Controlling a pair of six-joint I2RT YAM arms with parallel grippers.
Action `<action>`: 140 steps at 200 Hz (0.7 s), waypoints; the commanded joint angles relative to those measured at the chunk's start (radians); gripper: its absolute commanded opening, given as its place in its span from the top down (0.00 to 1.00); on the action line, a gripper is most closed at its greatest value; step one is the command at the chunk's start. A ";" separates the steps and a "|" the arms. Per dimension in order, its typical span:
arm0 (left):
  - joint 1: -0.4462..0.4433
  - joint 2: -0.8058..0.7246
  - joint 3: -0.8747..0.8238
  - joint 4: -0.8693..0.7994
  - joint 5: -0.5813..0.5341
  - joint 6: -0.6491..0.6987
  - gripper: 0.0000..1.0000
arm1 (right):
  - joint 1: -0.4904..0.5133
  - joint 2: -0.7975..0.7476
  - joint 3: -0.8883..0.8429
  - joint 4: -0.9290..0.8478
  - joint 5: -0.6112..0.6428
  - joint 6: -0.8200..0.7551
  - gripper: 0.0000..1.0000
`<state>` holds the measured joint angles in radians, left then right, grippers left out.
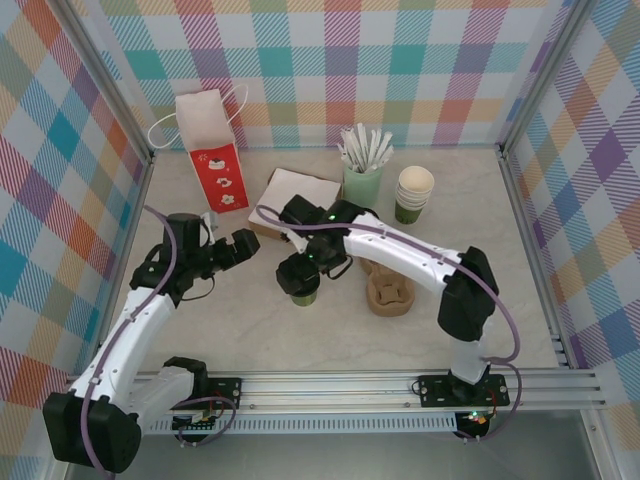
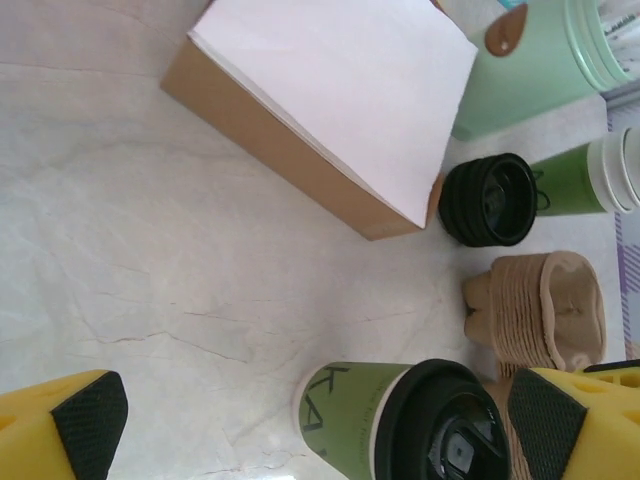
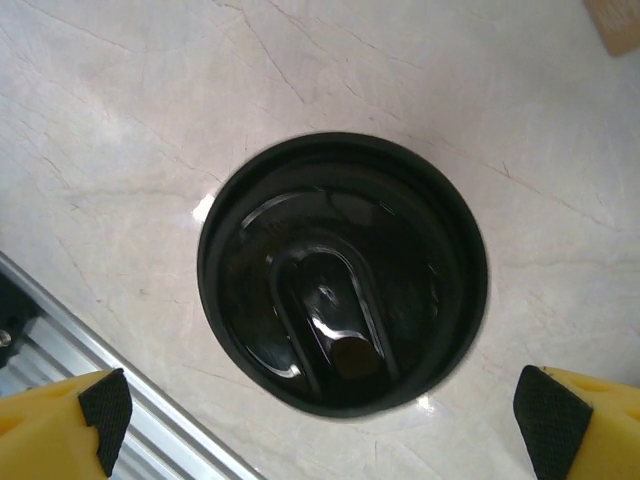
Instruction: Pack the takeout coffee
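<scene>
The takeout coffee (image 1: 299,287) is a dark-green paper cup with a round black lid, standing upright mid-table. My right gripper (image 1: 304,264) hangs straight above it. In the right wrist view the black lid (image 3: 342,272) lies below, and the right gripper (image 3: 328,410) is open with both pads wide of the lid. My left gripper (image 1: 243,248) is open just left of the cup and apart from it. In the left wrist view the cup (image 2: 365,420) shows ahead of the left gripper (image 2: 318,425), nearer its right finger (image 2: 545,415), with nothing held.
A red-and-white paper bag (image 1: 215,150) stands at the back left. A brown box with a white top (image 2: 330,110) lies behind the cup. Beyond are a mint cup of sticks (image 1: 362,180), stacked green cups (image 1: 412,195), black lids (image 2: 490,200) and cardboard carriers (image 1: 390,290).
</scene>
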<state>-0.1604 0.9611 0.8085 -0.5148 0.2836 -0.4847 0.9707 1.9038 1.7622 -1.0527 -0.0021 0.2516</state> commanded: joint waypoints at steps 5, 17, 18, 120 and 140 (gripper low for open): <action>0.036 -0.022 -0.023 -0.027 -0.032 -0.024 0.00 | 0.020 0.075 0.072 -0.097 0.074 -0.055 0.00; 0.043 -0.032 -0.030 -0.032 -0.031 -0.019 0.00 | 0.024 0.096 0.096 -0.110 0.091 -0.061 0.00; 0.044 -0.033 -0.031 -0.032 -0.031 -0.019 0.00 | 0.024 0.097 0.098 -0.112 0.093 -0.061 0.00; 0.070 -0.055 -0.060 -0.031 -0.017 -0.008 0.00 | 0.039 0.154 0.140 -0.112 0.071 -0.085 0.00; 0.071 -0.056 -0.064 -0.032 -0.015 -0.008 0.00 | 0.038 0.160 0.146 -0.107 0.064 -0.081 0.00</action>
<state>-0.1108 0.9222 0.7559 -0.5297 0.2638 -0.4908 1.0031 2.0422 1.8755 -1.1519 0.0883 0.1829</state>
